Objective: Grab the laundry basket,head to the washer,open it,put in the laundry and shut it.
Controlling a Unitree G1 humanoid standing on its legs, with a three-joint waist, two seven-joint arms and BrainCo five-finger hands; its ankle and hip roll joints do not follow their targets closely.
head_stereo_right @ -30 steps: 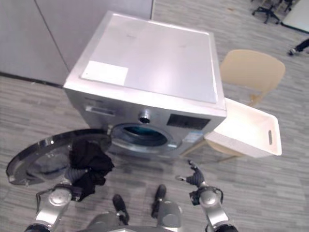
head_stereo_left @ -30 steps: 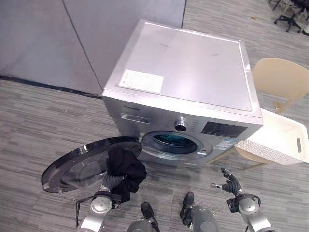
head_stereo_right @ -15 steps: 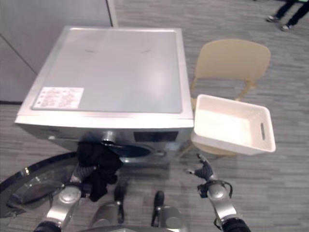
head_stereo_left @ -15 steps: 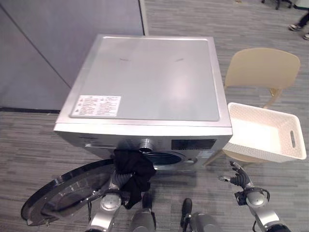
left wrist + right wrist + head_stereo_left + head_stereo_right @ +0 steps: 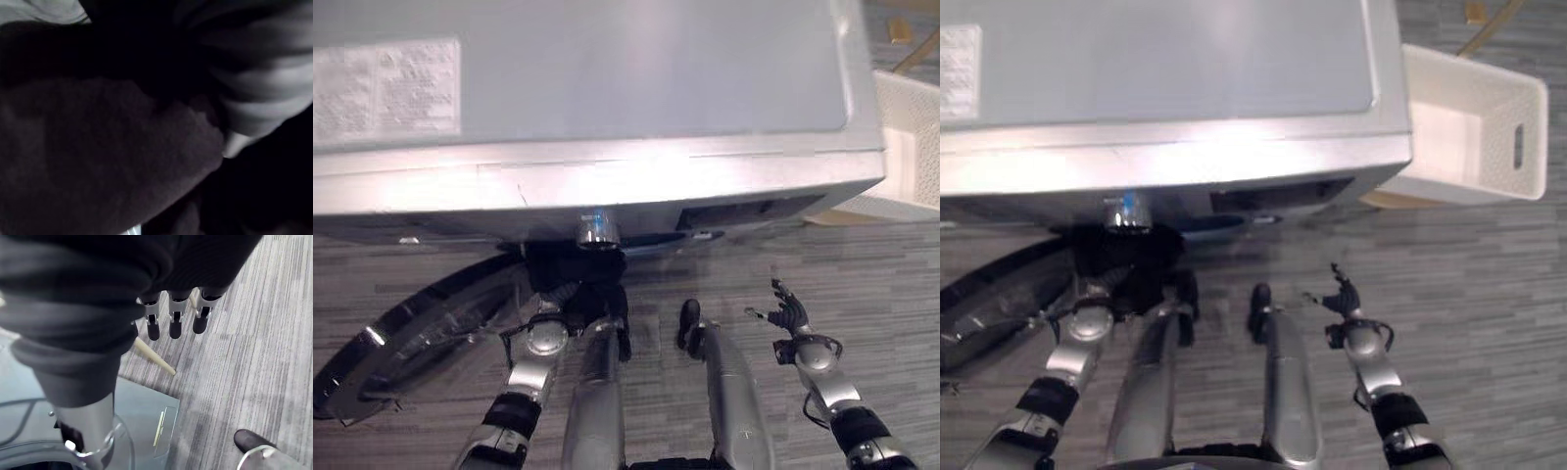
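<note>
Item one, far left: washer door [image 5: 421,338], swung fully open and lying low over the grey floor, glass facing up. Item two: my left hand [image 5: 570,297], buried in the black laundry [image 5: 576,276] at the mouth of the drum; the cloth covers my fingers, and my left wrist view shows dark fabric right up against the ribbed cover, so I cannot tell how my fingers are set on it. The laundry sits just under the silver control knob [image 5: 595,229], at the opening and, as I judge it, not yet fully inside. Item three: front-loading washer [image 5: 607,108], silver, its top wide beneath my head camera. Step in hand: loading. To do it well I should push the bundle deep past the door seal, let go only once it is clear of the rim, and leave no sleeve trailing where the door must close. Item four: my right hand [image 5: 788,315], low over the floor, fingers spread and relaxed, holding nothing. Item five, far right: white laundry basket [image 5: 1469,127], on a tan chair beside the washer.
</note>
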